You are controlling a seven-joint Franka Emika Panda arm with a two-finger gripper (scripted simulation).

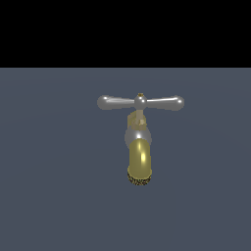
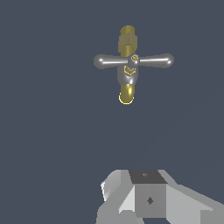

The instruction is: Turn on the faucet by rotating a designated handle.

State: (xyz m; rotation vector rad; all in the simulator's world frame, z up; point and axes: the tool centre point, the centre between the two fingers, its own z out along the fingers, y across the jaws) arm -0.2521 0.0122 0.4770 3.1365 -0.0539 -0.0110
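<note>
Surrounding handle (image 1: 140, 102): bare grey floor (image 1: 49, 196).

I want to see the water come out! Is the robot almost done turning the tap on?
Not yet, it looks just begun. Nothing looks done: the handle lies level across the faucet, with nothing touching it. In hand: the wrist view shows part of the robot's grey body, apart from the faucet; its claw isn't clearly visible. Left: reach an arm of the handle, then turn it.
</note>
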